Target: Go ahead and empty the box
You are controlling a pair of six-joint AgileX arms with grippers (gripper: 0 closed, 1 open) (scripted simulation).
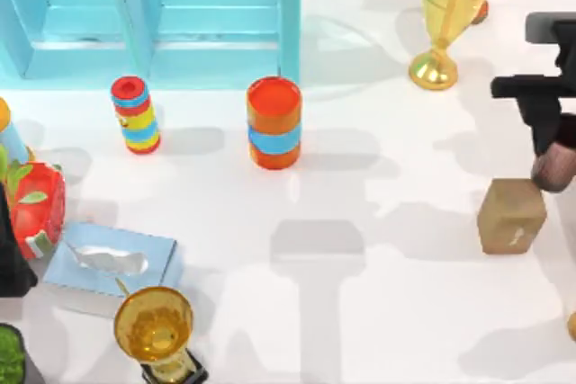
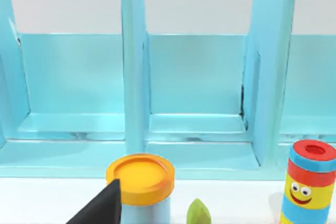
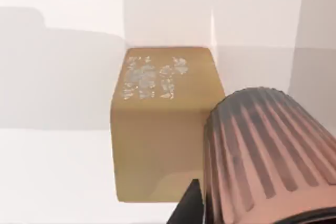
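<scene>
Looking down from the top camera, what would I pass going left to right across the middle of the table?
Striped can with red lid → orange can with blue band → gold goblet → tan box, with the right gripper at it, holding a ribbed brown object.

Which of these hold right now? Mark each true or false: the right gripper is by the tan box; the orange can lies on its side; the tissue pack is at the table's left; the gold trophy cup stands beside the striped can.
1. The right gripper is at the tan box on the table's right, holding a ribbed brown object. True.
2. The orange can lies on its side. False: it stands upright.
3. The blue tissue pack lies at the table's left. True.
4. The gold trophy cup stands beside the striped can. False: it is far off, at the upper right.
</scene>
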